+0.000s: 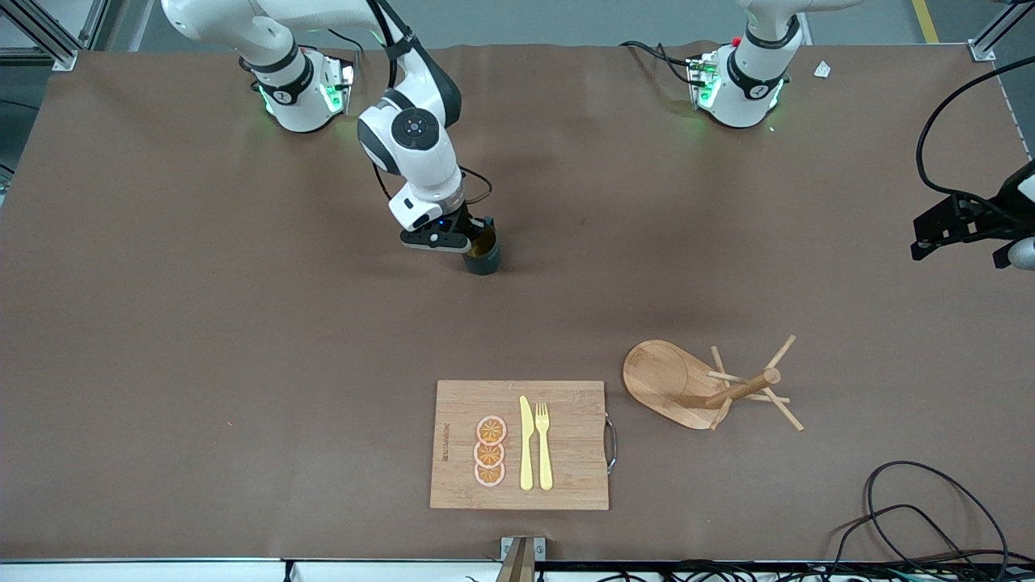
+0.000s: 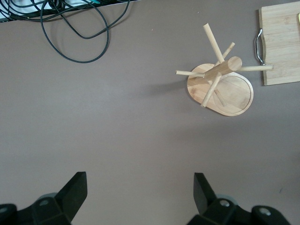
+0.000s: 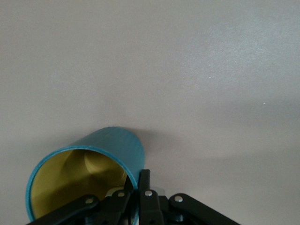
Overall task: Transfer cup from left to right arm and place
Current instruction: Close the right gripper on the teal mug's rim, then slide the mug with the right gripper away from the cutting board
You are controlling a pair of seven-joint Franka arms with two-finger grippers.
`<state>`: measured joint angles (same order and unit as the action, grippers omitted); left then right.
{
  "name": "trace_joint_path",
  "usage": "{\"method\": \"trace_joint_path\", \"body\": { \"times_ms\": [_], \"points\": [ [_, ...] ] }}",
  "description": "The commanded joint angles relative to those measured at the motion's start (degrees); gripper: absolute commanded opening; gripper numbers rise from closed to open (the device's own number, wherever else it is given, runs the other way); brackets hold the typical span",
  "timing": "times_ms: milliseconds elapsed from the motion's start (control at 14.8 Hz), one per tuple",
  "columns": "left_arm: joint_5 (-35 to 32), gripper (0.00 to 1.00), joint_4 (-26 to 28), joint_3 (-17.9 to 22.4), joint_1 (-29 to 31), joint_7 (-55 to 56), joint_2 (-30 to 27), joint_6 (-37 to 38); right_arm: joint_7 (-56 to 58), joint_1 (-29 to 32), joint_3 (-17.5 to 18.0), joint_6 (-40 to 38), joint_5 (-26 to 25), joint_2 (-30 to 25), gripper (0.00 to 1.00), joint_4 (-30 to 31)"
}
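Note:
The cup (image 1: 483, 252), dark teal with a yellow-brown inside, stands at or just above the table's middle, toward the robots' bases. My right gripper (image 1: 477, 237) is shut on its rim. In the right wrist view one finger is inside the cup (image 3: 101, 159) and one outside, and the right gripper (image 3: 139, 180) pinches the wall. The handle is hidden. My left gripper (image 1: 926, 238) waits in the air over the left arm's end of the table. In the left wrist view it (image 2: 140, 197) is open and empty, with bare table under it.
A wooden cutting board (image 1: 566, 477) with orange slices (image 1: 490, 451), a yellow knife (image 1: 526, 443) and a fork (image 1: 543, 444) lies near the front camera. A wooden mug tree (image 1: 695, 388) stands beside it (image 2: 220, 82). Cables (image 1: 930, 517) lie at the left arm's near corner.

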<state>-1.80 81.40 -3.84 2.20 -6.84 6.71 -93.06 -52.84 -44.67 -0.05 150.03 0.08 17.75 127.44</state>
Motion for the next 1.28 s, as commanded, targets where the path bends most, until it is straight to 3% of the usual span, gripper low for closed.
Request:
{"method": "trace_joint_path", "body": {
  "times_ms": [0,405,743,945,1148,1215],
  "points": [
    [1.01,1.0,-0.1,-0.03,0.17,-0.19,-0.2,-0.45,-1.3,-0.6,-0.39,0.97,-0.26,-0.26,0.01,0.79],
    [0.57,1.0,-0.1,-2.48,-0.27,-0.02,-0.55,-0.98,0.28,0.54,-0.66,-4.2,-0.34,-2.18,0.0,0.0],
    [1.01,1.0,0.08,-2.58,0.35,-0.54,-0.21,-0.71,9.5,6.95,-0.66,-14.92,-0.26,-9.82,0.0,0.09],
    [0.92,1.0,0.43,-2.58,0.43,-0.19,0.41,-0.54,12.93,8.89,-0.83,-17.31,-0.52,-13.35,0.0,1.31],
    [0.66,1.0,0.17,-2.4,0.43,-0.36,0.76,-0.54,14.26,14.32,-0.75,-14.08,-8.58,-15.2,0.0,6.13],
    [0.57,1.0,-0.01,-2.4,0.43,-0.19,0.59,-0.54,15.3,15.91,-0.75,-11.89,-9.04,-15.46,0.0,7.98]
  ]
}}
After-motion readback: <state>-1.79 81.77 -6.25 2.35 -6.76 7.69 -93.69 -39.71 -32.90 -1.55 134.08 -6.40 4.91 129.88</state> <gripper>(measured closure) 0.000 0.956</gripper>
